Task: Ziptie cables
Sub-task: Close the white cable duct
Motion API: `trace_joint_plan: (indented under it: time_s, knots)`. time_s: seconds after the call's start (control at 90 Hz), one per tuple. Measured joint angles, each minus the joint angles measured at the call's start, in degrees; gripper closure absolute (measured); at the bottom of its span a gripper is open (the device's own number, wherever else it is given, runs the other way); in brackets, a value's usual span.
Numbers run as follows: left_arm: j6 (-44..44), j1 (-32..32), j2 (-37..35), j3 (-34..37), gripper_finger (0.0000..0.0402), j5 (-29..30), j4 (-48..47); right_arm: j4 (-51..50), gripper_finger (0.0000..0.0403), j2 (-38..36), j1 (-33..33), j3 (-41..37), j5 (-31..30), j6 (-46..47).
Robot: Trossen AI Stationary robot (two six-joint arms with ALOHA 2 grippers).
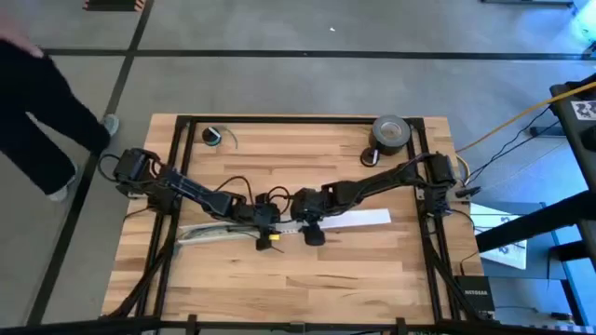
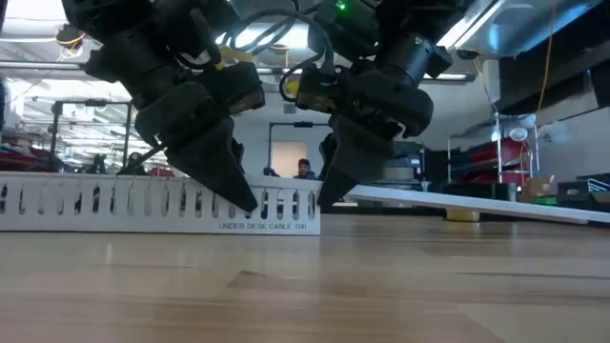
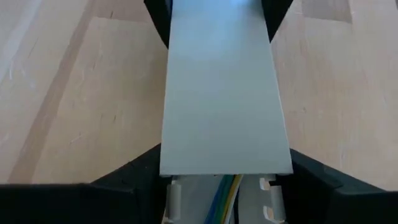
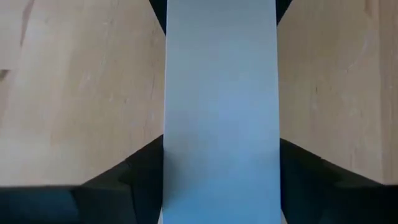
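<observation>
Hands astride white strip.

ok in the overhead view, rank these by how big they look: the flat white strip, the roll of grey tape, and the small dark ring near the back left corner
1. Flat white strip, longest by far.
2. Roll of grey tape.
3. Small dark ring, clearly the smallest.

Readable print near my fingers
"UNDER DESK CABLE" runs along the white slotted tray; "NETGEAR" marks the black box at lower right.
</observation>
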State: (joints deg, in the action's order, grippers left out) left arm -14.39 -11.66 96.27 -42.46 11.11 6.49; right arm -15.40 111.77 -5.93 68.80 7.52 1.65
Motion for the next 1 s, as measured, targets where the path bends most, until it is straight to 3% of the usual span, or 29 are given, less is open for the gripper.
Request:
trace_joint_plan:
  time_s: [0.167,0.4,1.0]
  knots:
    - [-1.2,0.0,0.02,-0.17,0.0175,0.0,-0.5,-0.56,0.0124,0.2,-0.04,0.01,0.05,0.79]
    - [-0.79,0.15,-0.51,-0.19,0.0126,-2.38,-2.46,-0.78,0.0087,0.2,-0.07,0.01,0.16,0.9]
    - [-1.75,0.11,-12.46,-0.1,0.0117,-0.24,-10.44,-0.72,0.0082,-3.62,-0.04,-0.07,0.03,-0.66]
